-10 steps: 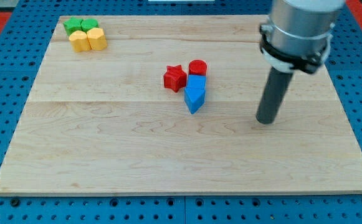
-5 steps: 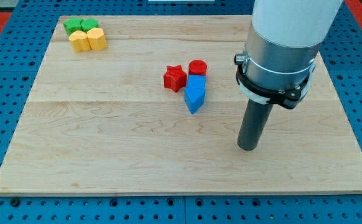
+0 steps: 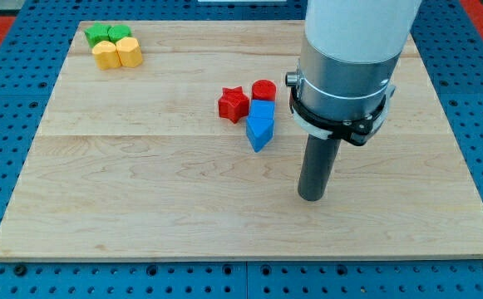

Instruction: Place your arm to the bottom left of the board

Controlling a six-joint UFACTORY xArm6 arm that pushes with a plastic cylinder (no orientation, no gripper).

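My tip (image 3: 311, 198) rests on the wooden board (image 3: 141, 208), right of centre and toward the view's bottom. It is below and to the right of the middle cluster: a red star (image 3: 234, 105), a red cylinder (image 3: 263, 90), a blue cube (image 3: 262, 111) and a blue wedge-shaped block (image 3: 258, 133). The tip touches no block. The wide grey arm body (image 3: 349, 58) rises above the rod and hides part of the board's right side.
At the board's top left sit two green blocks (image 3: 108, 34) and two yellow blocks (image 3: 117, 54), packed together. A blue pegboard (image 3: 0, 100) surrounds the board on all sides.
My tip has moved left and toward the view's bottom, from the right side of the board to just right of centre. No block has moved.
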